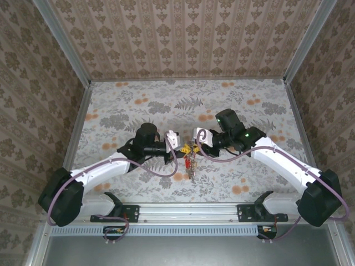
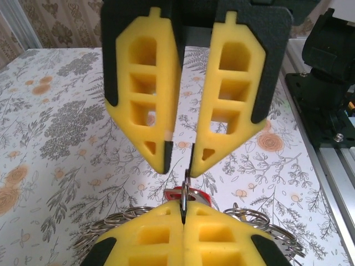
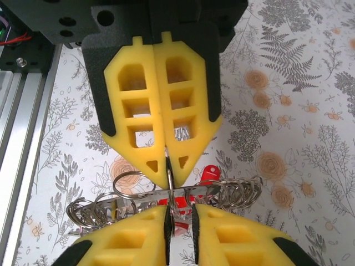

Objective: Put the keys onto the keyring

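Top external view: over the floral-patterned table (image 1: pixel 138 105), the left gripper (image 1: pixel 182 147) and the right gripper (image 1: pixel 195 145) meet tip to tip. A cluster of small red-headed metal keys (image 1: pixel 190 162) hangs just below the meeting point. The ring is too thin to make out from this height.

Left wrist view: the left gripper (image 2: pixel 183 213) has its yellow foam fingers (image 2: pixel 155 238) pressed flat together. They are clenched on the edge of the large thin grey metal keyring (image 2: pixel 185 194), which stands upright and edge-on. Facing it, the right gripper (image 2: pixel 179 169) has a narrow gap between its tips. A red key head (image 2: pixel 195 195) sits beside the ring, and a bunch of small silver wire loops (image 2: pixel 119 224) spreads to either side.

Right wrist view: the right gripper (image 3: pixel 180 210) stands slightly parted, with the keyring (image 3: pixel 168 166) running down into its gap and not pinched. The left gripper (image 3: pixel 169 180) opposite is clamped on the ring. Keys (image 3: pixel 209 173) and wire loops (image 3: pixel 238 191) lie just beneath.
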Tool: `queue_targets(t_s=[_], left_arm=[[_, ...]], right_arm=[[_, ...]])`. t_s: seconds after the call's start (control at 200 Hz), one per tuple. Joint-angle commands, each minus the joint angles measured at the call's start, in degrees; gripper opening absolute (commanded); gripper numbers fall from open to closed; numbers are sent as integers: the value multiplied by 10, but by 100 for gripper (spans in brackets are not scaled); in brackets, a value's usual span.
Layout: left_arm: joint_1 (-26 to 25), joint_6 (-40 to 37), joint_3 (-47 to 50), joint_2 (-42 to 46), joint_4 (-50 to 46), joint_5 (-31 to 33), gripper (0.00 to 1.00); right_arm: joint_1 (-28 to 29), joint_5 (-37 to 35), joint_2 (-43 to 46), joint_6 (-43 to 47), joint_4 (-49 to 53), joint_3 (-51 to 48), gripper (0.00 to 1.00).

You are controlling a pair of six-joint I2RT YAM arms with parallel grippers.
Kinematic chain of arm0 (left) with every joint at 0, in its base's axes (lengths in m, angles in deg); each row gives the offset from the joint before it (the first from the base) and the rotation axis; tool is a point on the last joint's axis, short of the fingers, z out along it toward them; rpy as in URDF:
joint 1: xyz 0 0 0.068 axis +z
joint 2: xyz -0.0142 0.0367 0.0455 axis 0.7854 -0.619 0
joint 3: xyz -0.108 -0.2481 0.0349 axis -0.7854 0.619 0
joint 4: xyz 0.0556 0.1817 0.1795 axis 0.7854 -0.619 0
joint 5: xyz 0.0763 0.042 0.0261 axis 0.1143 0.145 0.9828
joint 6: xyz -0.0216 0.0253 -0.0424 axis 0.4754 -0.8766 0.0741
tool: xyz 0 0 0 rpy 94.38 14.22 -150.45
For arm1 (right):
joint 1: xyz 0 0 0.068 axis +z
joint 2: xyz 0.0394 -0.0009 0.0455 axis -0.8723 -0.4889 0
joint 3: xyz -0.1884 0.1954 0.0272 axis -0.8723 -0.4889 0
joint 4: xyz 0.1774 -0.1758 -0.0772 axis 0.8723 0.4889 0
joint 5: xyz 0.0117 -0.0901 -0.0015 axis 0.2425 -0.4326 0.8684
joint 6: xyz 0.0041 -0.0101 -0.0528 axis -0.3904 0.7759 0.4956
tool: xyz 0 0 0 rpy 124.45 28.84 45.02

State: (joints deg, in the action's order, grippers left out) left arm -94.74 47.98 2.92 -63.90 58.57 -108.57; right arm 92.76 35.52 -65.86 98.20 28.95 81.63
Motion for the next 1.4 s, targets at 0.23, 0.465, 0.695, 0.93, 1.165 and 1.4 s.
queue_targets(t_s=[0.23,0.465,0.695,0.93,1.165,1.4], left_arm=[[12,51,28,26,133,-46,0],[13,56,26,23,139,-38,0],[14,67,25,22,144,-42,0],[14,78,24,19,157,-43,0],[14,103,22,8,187,-47,0],[12,151,36,-18,277,-45,0]], right_arm=[[-13,37,17,-8,1,-8,23],[-13,47,22,-13,0,-12,25],[-23,36,47,-8,13,-12,29],[-26,58,44,-26,-7,-8,30],[-25,73,14,-55,-43,-19,27],[-25,79,-8,-72,-74,-32,15]])
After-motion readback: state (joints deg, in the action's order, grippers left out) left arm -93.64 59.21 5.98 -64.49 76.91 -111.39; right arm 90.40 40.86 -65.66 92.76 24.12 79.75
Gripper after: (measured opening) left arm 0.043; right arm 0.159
